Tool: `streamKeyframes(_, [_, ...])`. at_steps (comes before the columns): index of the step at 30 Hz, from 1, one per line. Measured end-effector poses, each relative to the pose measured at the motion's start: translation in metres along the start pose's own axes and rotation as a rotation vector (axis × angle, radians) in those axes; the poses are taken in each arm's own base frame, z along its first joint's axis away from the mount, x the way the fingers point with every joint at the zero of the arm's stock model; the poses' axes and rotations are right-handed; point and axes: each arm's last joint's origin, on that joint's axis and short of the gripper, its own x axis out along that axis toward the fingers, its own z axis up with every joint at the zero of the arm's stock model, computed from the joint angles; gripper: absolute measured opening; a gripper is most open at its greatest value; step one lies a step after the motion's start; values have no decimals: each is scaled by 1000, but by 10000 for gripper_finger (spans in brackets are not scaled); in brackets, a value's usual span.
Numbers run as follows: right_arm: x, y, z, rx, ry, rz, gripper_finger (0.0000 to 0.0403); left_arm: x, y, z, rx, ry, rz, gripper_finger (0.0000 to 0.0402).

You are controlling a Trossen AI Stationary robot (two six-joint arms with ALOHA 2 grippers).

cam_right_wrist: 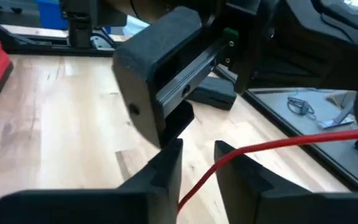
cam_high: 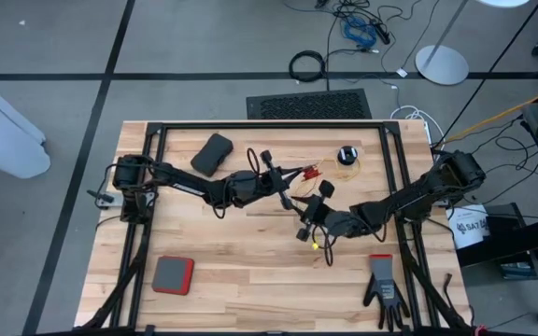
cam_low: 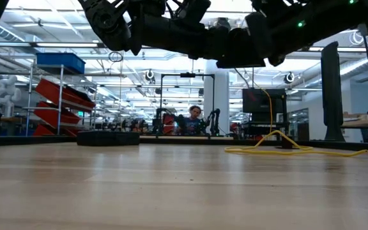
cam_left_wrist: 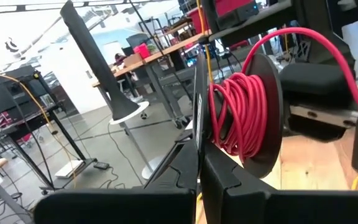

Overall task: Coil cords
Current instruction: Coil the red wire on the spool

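Wooden table (cam_high: pixel 250 271), mid-frame: we note left gripper (cam_left_wrist: pixel 199 168) pinching the red-wound reel (cam_left_wrist: pixel 244 115) edge-on; its red cord (cam_right_wrist: pixel 272 148) runs between right gripper (cam_right_wrist: pixel 197 158) fingers, parted, nearer the free end.

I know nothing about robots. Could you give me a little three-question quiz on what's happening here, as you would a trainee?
1. True or false: the left arm's jaws are clamped on the rim of a black reel wound with red cord.
2. What runs between the right arm's parted jaws? A) a blue ribbon B) the red cord C) a spoon
3. Fill in: seen from above, at the lower right of the table lies a black ____.

Key: 1 true; 2 B; 3 glove.
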Motion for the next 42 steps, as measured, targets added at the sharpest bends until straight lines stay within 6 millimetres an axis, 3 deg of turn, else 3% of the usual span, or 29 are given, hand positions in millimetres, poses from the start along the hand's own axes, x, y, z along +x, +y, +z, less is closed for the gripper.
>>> streamKeyframes(7, [-20,2,8,36,8,58,106,1,2,-1,8,13,16,4])
streamKeyframes(16, [-38,-2,22,52,-38,42,99,1,2,-1,6,11,15,4])
streamKeyframes(25, [-39,-2,22,65,-35,41,72,0,1,-1,5,7,8,4])
streamKeyframes(31, [-39,-3,22,62,-38,16,9,0,1,-1,4,7,8,4])
streamKeyframes(42, [-12,-27,21,48,5,-31,0,0,0,-1,-18,3,-21,4])
